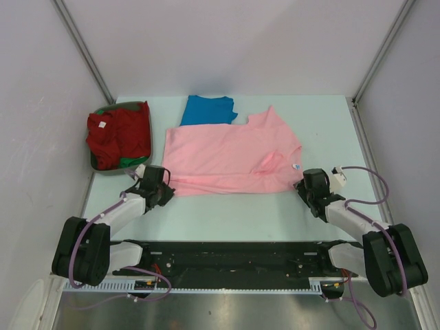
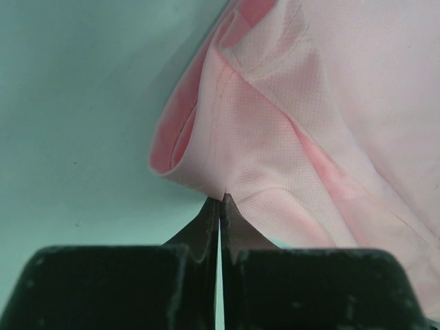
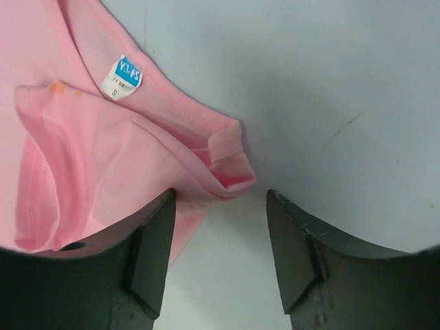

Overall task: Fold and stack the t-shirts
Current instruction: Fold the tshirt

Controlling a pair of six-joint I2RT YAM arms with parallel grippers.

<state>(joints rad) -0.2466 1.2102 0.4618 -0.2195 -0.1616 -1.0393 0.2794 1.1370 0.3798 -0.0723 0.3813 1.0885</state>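
Observation:
A pink t-shirt (image 1: pixel 230 155) lies spread over the middle of the table, folded once, with a sleeve flopped over near its right end. My left gripper (image 1: pixel 167 190) is at the shirt's near left corner, shut on the pink hem (image 2: pixel 221 196). At the near right corner my right gripper (image 1: pixel 302 187) stands open, the bunched pink fabric (image 3: pixel 227 175) lying just ahead of its fingertips and a blue size label (image 3: pixel 122 76) showing farther in. A folded blue t-shirt (image 1: pixel 207 109) lies behind the pink one.
A grey bin (image 1: pixel 103 167) holding red and green t-shirts (image 1: pixel 115 137) stands at the table's left side. White enclosure walls rise close on the left, right and back. The arms' black base rail (image 1: pixel 234 258) runs along the near edge.

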